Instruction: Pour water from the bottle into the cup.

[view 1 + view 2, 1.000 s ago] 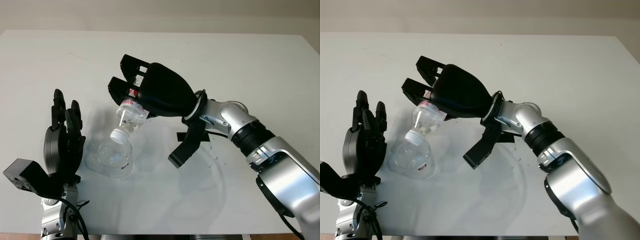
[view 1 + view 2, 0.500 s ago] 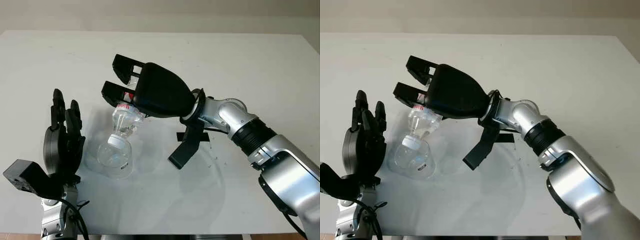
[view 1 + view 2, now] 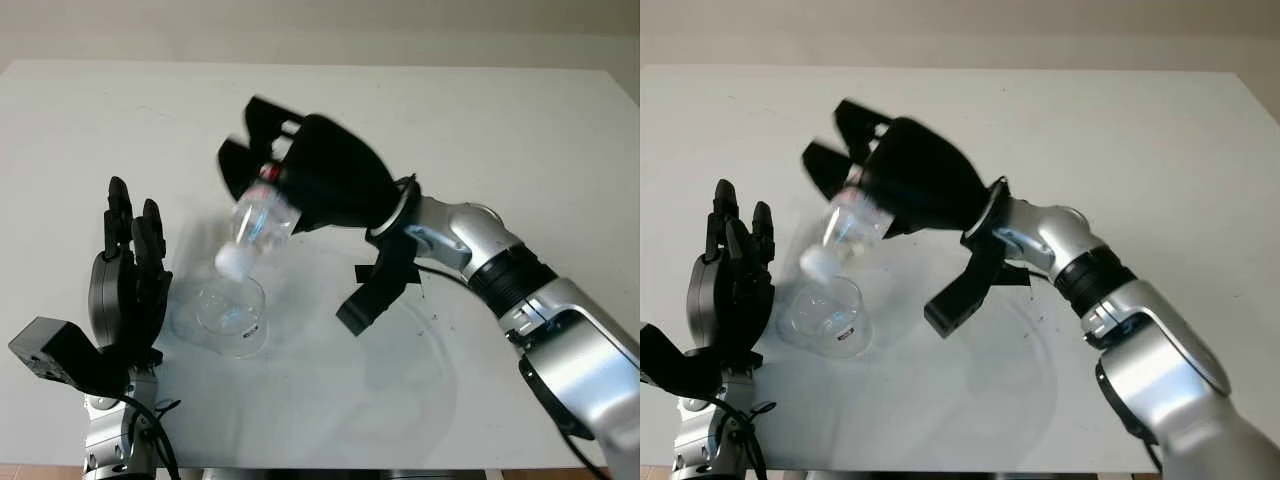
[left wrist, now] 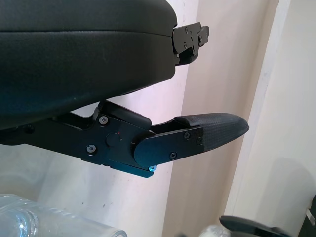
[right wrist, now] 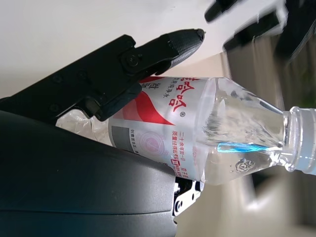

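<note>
Bottle (image 3: 258,218) count: one, clear plastic with a red and white label, tilted neck-down over the table (image 3: 520,130). One cup (image 3: 231,316) too, a clear round glass, standing on the white table just below the bottle's white-capped mouth (image 3: 232,262). The mouth hangs above the cup's rim, not touching it. Two hands in play. The right hand (image 3: 300,175) has its black fingers (image 5: 148,54) wrapped around the bottle's labelled body, gripping it firmly, with the glossy black shell over the top. From the right wrist you see water inside, slanted toward the neck. The left hand (image 3: 125,290) stands upright just beside the cup, on its left, open and holding nothing. Its matte black fingers (image 3: 133,232) point up the table, apart from the glass. A small black mark (image 3: 368,272) lies on the table under the right wrist.
</note>
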You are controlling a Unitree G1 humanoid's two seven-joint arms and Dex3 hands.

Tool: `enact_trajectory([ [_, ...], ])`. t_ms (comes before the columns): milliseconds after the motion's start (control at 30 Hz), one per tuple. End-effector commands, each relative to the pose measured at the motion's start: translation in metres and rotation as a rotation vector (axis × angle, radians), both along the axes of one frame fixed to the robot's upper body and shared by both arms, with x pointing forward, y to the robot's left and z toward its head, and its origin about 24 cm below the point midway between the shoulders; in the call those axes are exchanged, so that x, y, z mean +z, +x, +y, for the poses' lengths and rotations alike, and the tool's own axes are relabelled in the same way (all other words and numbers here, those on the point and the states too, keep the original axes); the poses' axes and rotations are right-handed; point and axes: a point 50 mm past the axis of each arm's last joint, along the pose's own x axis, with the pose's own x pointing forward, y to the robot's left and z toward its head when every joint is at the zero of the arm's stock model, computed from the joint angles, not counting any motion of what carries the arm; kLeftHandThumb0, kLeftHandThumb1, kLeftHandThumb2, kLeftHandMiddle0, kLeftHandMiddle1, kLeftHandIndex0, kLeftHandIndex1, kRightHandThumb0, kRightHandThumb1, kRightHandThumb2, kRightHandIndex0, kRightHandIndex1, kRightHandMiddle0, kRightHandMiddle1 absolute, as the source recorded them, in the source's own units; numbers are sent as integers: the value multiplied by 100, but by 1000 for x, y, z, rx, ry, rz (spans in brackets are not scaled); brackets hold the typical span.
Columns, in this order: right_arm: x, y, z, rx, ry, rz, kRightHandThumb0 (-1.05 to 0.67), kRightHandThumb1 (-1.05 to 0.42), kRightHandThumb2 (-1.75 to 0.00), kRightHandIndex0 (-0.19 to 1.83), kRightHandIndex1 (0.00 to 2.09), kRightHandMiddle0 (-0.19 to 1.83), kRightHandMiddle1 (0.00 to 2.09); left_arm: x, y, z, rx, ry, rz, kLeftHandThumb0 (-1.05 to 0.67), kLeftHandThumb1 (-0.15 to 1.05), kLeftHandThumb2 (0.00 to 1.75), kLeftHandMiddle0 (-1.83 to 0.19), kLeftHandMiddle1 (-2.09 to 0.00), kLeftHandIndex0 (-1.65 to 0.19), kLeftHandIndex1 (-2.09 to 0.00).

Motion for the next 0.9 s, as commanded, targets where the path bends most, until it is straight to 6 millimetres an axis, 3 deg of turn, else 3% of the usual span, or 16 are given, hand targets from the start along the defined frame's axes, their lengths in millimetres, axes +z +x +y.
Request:
enact_trajectory([
  [0,-3,8,-14,-30,143,182,-43,-105,-37,109,209,78,209,-21,-7,-3,13,-38,66,-71,105,62,10,-5,16,-5],
  [100,-14,22,-35,-79,307,468,-41,-105,-41,105,209,74,209,-22,-7,-2,10,-31,69,-72,105,62,11,-5,17,-5],
  [367,-45,25,-68,-116,504,867,-43,-105,-46,114,209,80,209,-22,-8,0,9,-27,62,-72,105,63,10,-6,18,-5],
  [667,-61,3,-89,-122,634,1089,-43,-105,-50,132,209,108,209,-21,-9,3,5,-14,65,-73,105,64,11,-5,19,-4],
  [867,-58,-14,-99,-122,654,1130,-41,-105,-51,129,209,108,209,-19,-7,2,3,-18,67,-74,105,64,12,-5,19,-3],
])
